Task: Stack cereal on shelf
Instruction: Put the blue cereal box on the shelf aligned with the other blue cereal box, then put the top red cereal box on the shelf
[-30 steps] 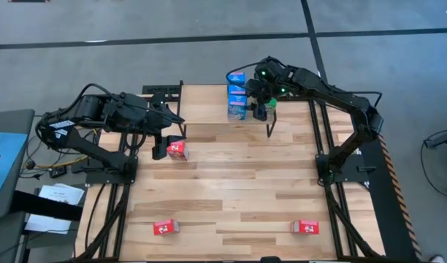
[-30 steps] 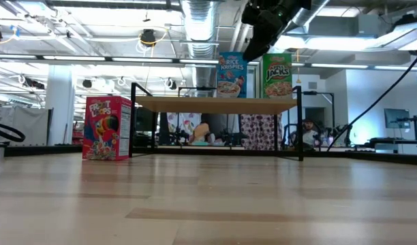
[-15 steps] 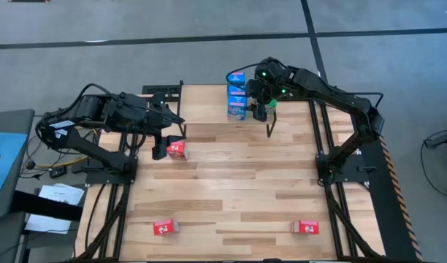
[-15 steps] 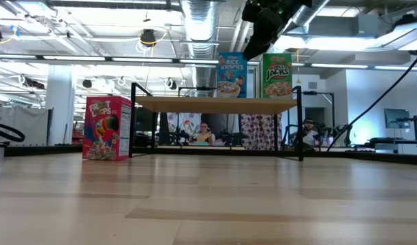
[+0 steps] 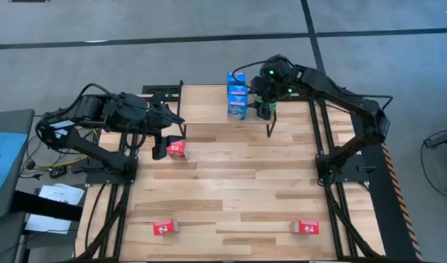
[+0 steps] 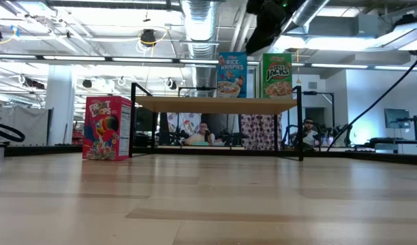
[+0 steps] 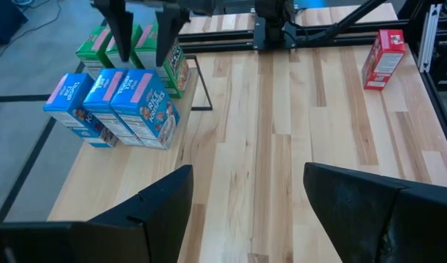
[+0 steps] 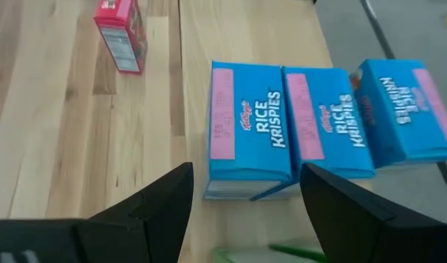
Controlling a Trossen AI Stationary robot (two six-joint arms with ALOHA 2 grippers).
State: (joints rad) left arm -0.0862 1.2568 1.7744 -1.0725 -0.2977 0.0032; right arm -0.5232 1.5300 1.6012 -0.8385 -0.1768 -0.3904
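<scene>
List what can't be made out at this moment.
- Green boxes: high view, hidden beneath the right gripper; left wrist view, partly behind its fingers.
- Shelf top: low view sees it edge-on, so only two boxes show.
- Left gripper: high view doesn't show whether it touches the red box.

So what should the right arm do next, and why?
Probably swing the right tool to the red box on its side: it hangs open and empty over the shelf, where blue boxes and green boxes already stand, while reds sit on the table.
</scene>
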